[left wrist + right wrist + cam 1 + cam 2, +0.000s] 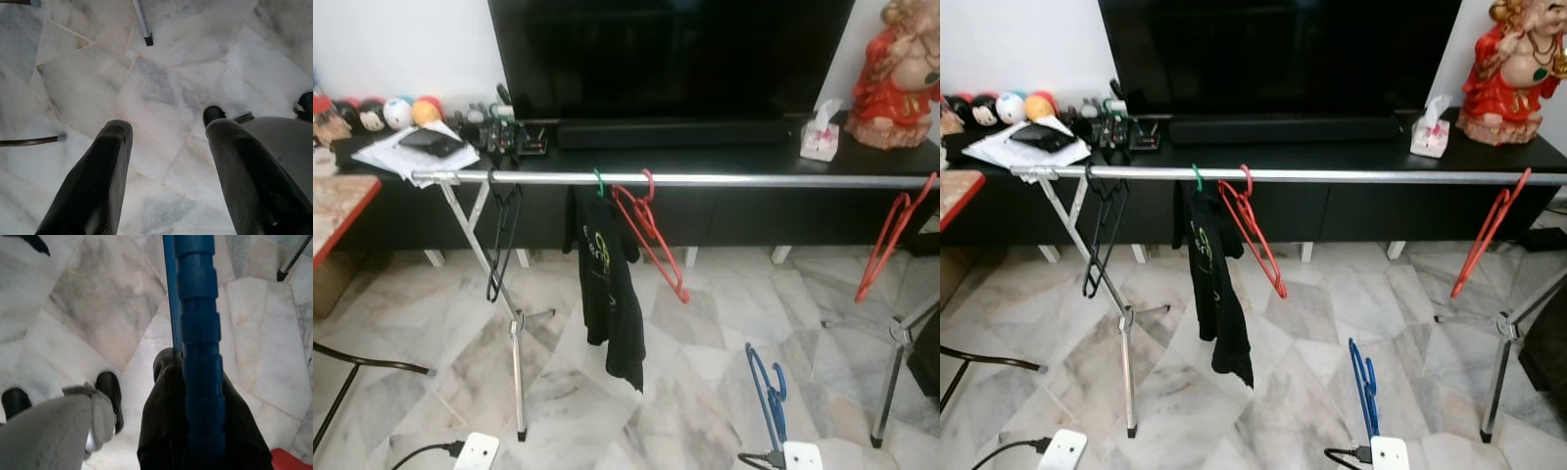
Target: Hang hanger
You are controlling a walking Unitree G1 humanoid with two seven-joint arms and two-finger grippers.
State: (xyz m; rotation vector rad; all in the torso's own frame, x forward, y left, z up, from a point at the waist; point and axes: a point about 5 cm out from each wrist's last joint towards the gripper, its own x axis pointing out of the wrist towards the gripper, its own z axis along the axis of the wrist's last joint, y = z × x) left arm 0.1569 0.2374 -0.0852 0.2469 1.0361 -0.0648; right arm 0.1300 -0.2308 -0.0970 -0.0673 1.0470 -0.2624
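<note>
Carrying the blue plastic hanger (766,392) clamped in my right gripper (195,431), left gripper (166,161) spread empty; next, lift its hook over the silver metal rail (705,180) above

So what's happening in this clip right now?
The robot stands before a metal clothes rail in front of a TV cabinet. Its right gripper is shut on a blue hanger, held low above the marble floor, not yet on the rail. The left gripper hangs open and idle. On the rail are a black hanger, a black T-shirt on a green hanger, and two red hangers.
</note>
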